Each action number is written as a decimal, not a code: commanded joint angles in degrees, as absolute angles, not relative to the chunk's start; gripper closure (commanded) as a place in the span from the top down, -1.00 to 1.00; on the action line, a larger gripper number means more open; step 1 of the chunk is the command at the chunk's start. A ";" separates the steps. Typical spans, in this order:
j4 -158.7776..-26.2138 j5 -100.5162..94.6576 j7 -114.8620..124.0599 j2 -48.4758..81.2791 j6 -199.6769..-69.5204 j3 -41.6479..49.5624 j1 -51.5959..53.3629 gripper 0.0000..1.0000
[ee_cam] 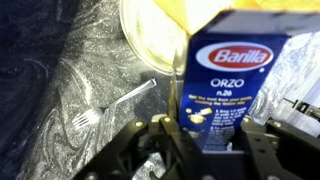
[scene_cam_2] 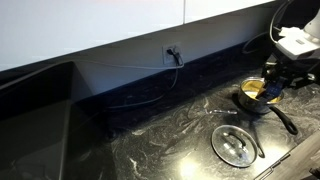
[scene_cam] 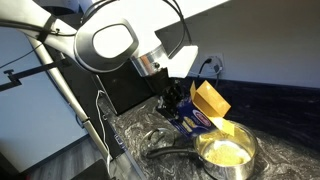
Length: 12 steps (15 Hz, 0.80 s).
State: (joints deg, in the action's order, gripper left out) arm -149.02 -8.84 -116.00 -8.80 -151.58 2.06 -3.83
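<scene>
The fingers (ee_cam: 160, 140) were clamped on the tilted orzo box (ee_cam: 225, 80) over the pan (scene_cam: 228, 152); pouring appeared under way, next requiring a steady, controlled tilt.

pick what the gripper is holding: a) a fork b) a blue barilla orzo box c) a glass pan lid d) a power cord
b, the gripper has its fingers clamped on either side of the blue Barilla orzo box, while the fork lies loose on the counter and the lid sits apart from it.
</scene>
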 commanded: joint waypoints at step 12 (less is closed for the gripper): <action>-153.87 -61.07 -65.01 -17.29 -149.39 -3.43 -3.45 -0.65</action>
